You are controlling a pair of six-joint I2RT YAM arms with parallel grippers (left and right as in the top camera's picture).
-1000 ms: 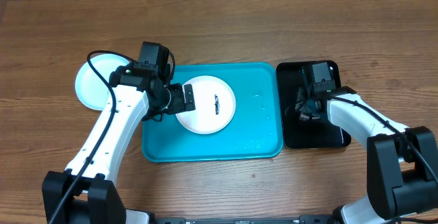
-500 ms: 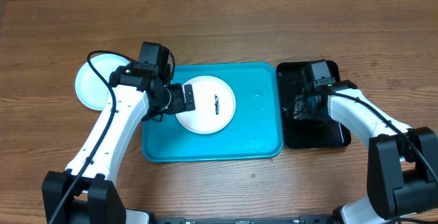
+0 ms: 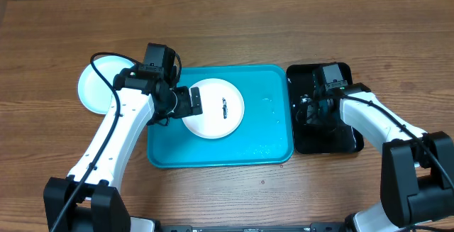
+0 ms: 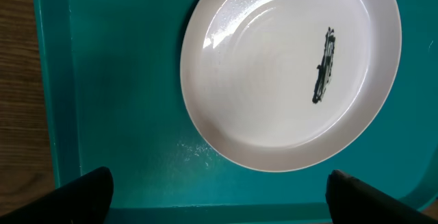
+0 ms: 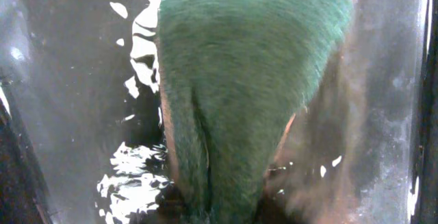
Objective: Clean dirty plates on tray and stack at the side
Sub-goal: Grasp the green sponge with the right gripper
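Observation:
A white plate (image 3: 213, 108) with a small dark smear lies on the turquoise tray (image 3: 266, 133). It also shows in the left wrist view (image 4: 274, 80), with the tray (image 4: 123, 101) under it. My left gripper (image 3: 193, 101) (image 4: 219, 200) is open and empty, low over the tray at the plate's left edge. A second pale plate (image 3: 92, 86) lies on the table left of the tray, partly under my left arm. No yellow-green plate is in view. My right gripper (image 3: 310, 111) is shut on a green sponge (image 5: 239, 94) over the black tray.
The glossy black tray (image 3: 333, 143) sits right of the turquoise tray, and its surface (image 5: 68, 80) looks wet. Water drops lie on the right part of the turquoise tray. Brown table surface surrounds both trays.
My right gripper has shifted a little toward me over the black tray with the sponge. The left arm and the plates have not moved.

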